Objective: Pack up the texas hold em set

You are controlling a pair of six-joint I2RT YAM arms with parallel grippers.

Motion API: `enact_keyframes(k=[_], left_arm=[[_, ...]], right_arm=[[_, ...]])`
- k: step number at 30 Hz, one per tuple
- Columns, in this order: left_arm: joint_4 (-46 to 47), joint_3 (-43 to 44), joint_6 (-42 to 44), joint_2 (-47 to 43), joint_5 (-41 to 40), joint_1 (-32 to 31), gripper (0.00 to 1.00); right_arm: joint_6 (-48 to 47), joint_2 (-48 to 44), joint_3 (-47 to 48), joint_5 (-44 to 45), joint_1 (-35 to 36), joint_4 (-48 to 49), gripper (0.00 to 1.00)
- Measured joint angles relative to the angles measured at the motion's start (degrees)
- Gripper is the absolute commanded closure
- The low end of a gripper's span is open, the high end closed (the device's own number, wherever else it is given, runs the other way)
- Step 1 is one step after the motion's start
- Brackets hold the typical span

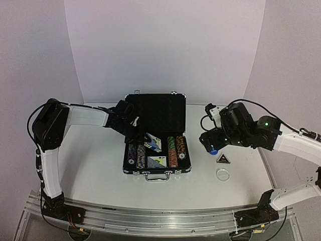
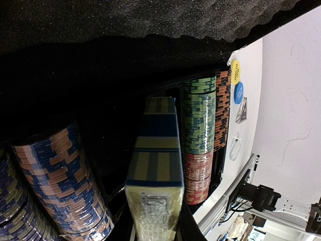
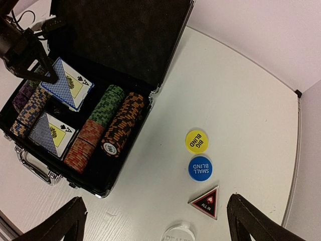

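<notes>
Over the briefcase (image 1: 160, 113), left pincer (image 1: 143, 136) clamps a deck (image 3: 67, 83); right pincer (image 3: 156, 200) gapes, clear disc (image 3: 178, 235) cropped.

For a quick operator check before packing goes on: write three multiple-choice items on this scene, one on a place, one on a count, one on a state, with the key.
1. Against the case, the yellow disc lies: A inside; B on the table to its right; C behind it.
2. Number of decks: A one; B four; C two.
3. The lid is: A open; B shut; C taken off.
Key: 1 B, it sits on bare table beside the blue disc. 2 C, one lies flat in the case and the left gripper holds the tilted deck. 3 A, it stands raised with its foam lining showing.
</notes>
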Motion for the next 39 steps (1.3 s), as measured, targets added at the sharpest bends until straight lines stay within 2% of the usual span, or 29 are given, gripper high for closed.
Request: enact_keyframes(k=[14, 32, 34, 39], left_arm=[[-6.7, 7.0, -0.1, 4.8, 1.3, 0.1, 1.00], [-8.1, 11.8, -0.6, 8.5, 3.5, -0.6, 1.00], [-8.4, 12.1, -0.6, 8.7, 3.5, -0.7, 0.98], [-10.3, 13.9, -0.6, 9.5, 3.8, -0.6, 0.82]], right_arm=[[1.2, -0.1, -0.3, 1.1, 0.0, 0.0, 0.05], [1.0, -1.2, -1.0, 2.1, 0.0, 0.0, 0.05], [0.8, -1.2, -1.0, 2.1, 0.0, 0.0, 0.05], [0.4, -1.2, -1.0, 2.2, 0.0, 0.0, 0.05]])
